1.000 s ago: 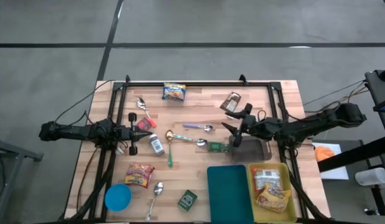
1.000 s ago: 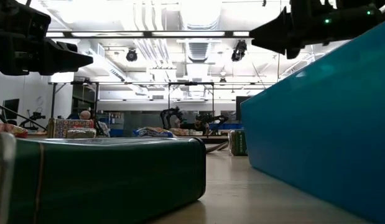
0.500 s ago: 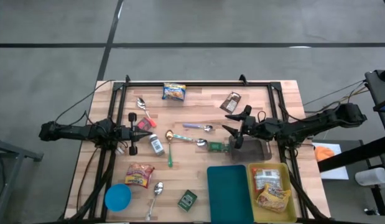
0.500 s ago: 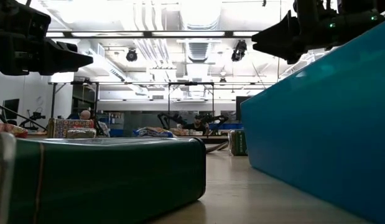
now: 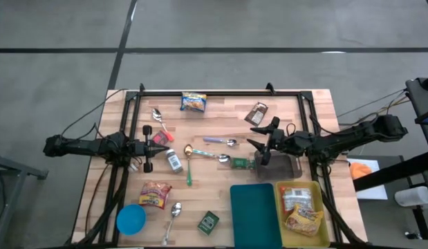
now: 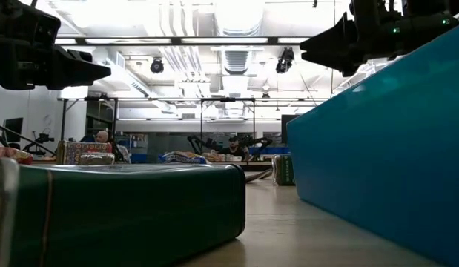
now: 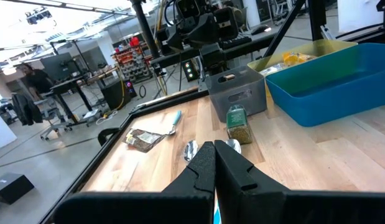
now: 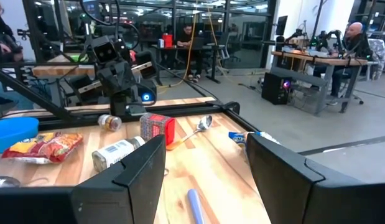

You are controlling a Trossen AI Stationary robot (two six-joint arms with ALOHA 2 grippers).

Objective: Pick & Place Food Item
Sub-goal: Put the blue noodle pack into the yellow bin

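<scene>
On wooden table [image 5: 220, 124], scattered food packets

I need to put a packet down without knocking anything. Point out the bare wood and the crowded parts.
Bare wood lies between the yellow snack bag and the brown packet along the far rail, and in front, between the green tin and the teal tray. The middle is crowded: spoons, the small jar and the open right gripper.
</scene>
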